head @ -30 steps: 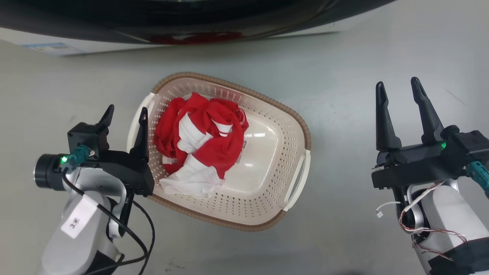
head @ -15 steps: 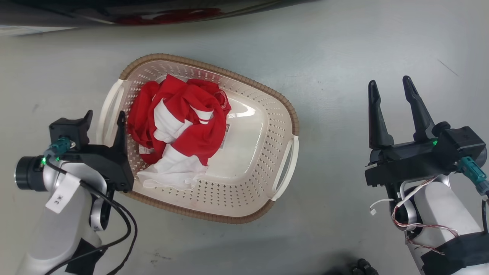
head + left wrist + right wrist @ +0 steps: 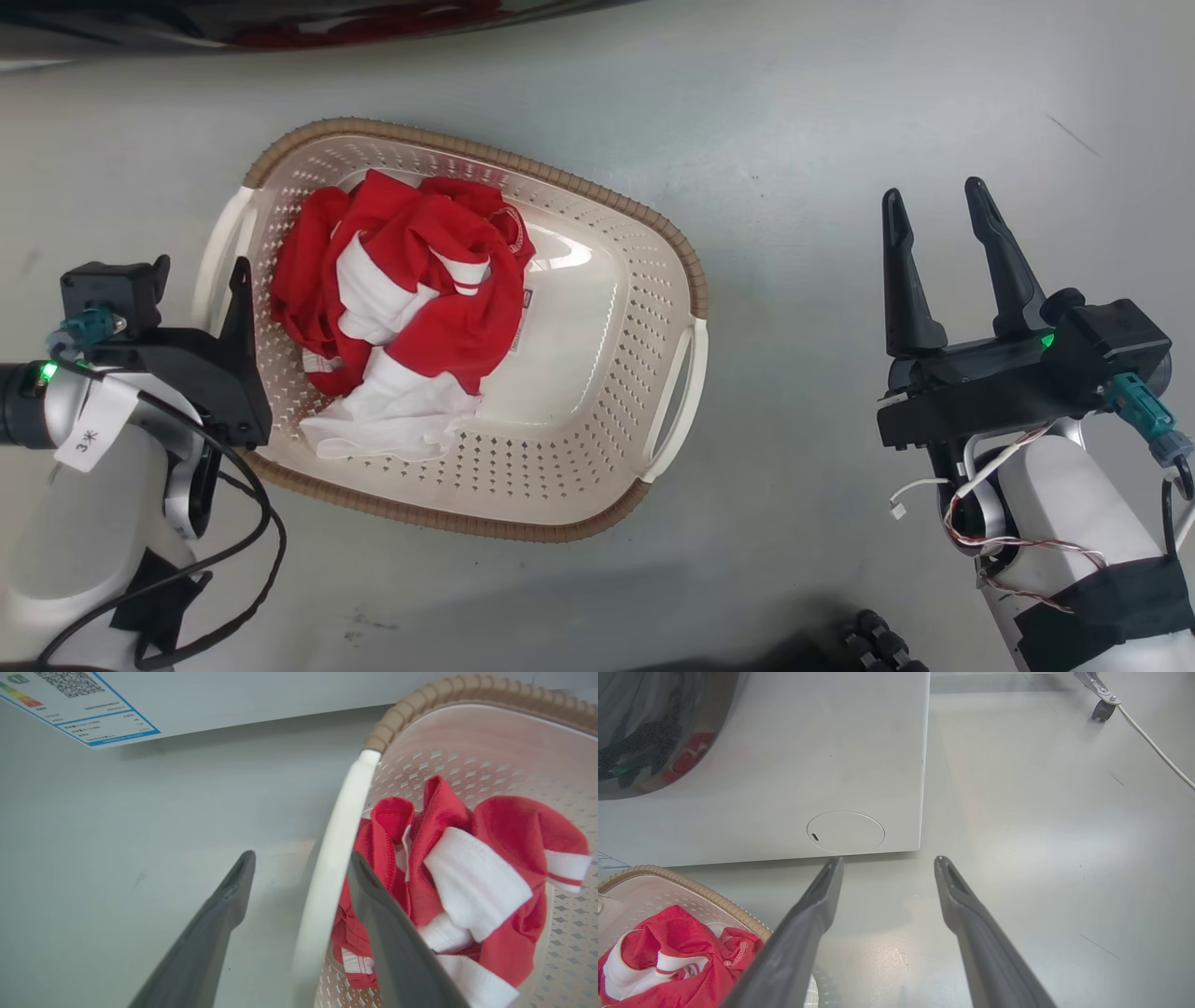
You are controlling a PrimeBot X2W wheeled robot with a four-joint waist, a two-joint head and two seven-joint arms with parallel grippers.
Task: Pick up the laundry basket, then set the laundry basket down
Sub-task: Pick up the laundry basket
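A white tag (image 3: 86,437) on the left arm (image 3: 79,551) is showing "3米"; the washer's (image 3: 261,690) sticker (image 3: 79,707) is bearing a QR code, its print unreadable.

Red-white garment (image 3: 411,280) crumpled; white washer (image 3: 808,765) on grey floor (image 3: 840,140).

Bright, even overhead light. White glare sits inside the laundry basket (image 3: 583,313); the floor (image 3: 1041,858) carries a soft sheen. Shadows are faint. In the left wrist view the fingers (image 3: 201,952) blur near the lens.
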